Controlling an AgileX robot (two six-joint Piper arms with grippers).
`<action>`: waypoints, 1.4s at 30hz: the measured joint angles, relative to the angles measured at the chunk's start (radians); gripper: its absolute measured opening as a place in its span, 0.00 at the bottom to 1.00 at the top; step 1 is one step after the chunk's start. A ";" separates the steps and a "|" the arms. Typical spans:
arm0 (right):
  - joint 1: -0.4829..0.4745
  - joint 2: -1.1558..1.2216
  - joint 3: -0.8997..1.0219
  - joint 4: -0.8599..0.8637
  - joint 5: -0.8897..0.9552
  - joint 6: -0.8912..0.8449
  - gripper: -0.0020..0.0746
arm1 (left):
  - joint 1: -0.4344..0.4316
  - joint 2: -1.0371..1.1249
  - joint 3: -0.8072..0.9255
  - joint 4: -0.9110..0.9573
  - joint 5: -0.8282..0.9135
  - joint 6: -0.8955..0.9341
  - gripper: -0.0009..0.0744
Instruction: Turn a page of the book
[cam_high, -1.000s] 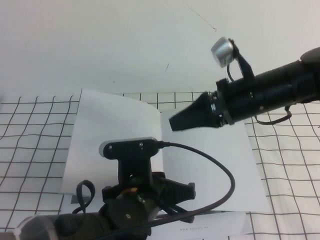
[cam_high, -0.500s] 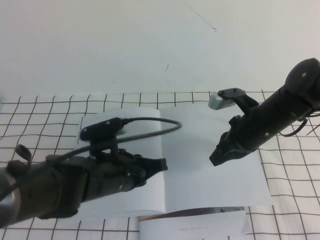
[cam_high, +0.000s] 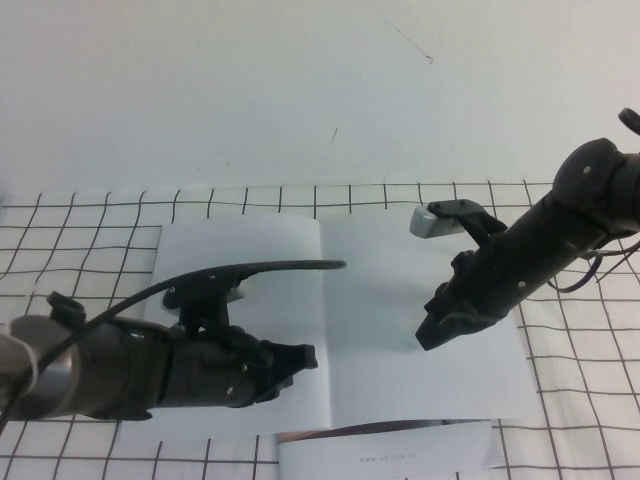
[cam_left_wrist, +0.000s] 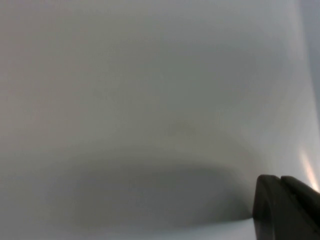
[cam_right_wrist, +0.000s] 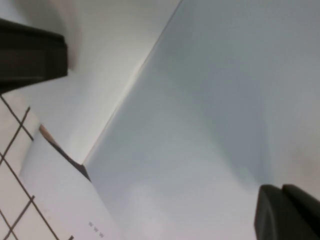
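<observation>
The book (cam_high: 400, 390) lies open on the checked table, both facing pages blank white. The page (cam_high: 250, 250) lies flat on the left half, blank side up; its printed side is hidden. My left gripper (cam_high: 300, 357) is shut, its tip resting low on that left page near the spine. In the left wrist view the shut left gripper (cam_left_wrist: 280, 181) is against plain white paper. My right gripper (cam_high: 430, 335) is shut, its tip down on the right-hand page (cam_high: 380, 270). The right wrist view shows the right gripper (cam_right_wrist: 281, 189) over the white page and the spine line (cam_right_wrist: 130, 85).
A white strip with small grey lettering (cam_high: 390, 455) sticks out under the book's front edge, also in the right wrist view (cam_right_wrist: 60, 200). The black-gridded tablecloth (cam_high: 80, 215) surrounds the book. A plain white wall (cam_high: 300, 80) rises behind.
The left page has gone from curved and raised to flat. My left arm swung left and came down onto it. My right gripper dropped from above the spine onto the right page.
</observation>
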 joint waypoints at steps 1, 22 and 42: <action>0.000 0.000 0.000 0.000 0.000 0.006 0.03 | 0.000 0.016 0.000 0.000 0.000 0.005 0.01; 0.000 -0.423 0.001 -0.162 -0.047 0.072 0.02 | 0.002 -0.329 -0.010 0.127 -0.003 0.100 0.01; 0.000 -1.244 0.137 -0.798 0.305 0.476 0.02 | 0.002 -1.096 0.001 1.146 0.513 -0.730 0.01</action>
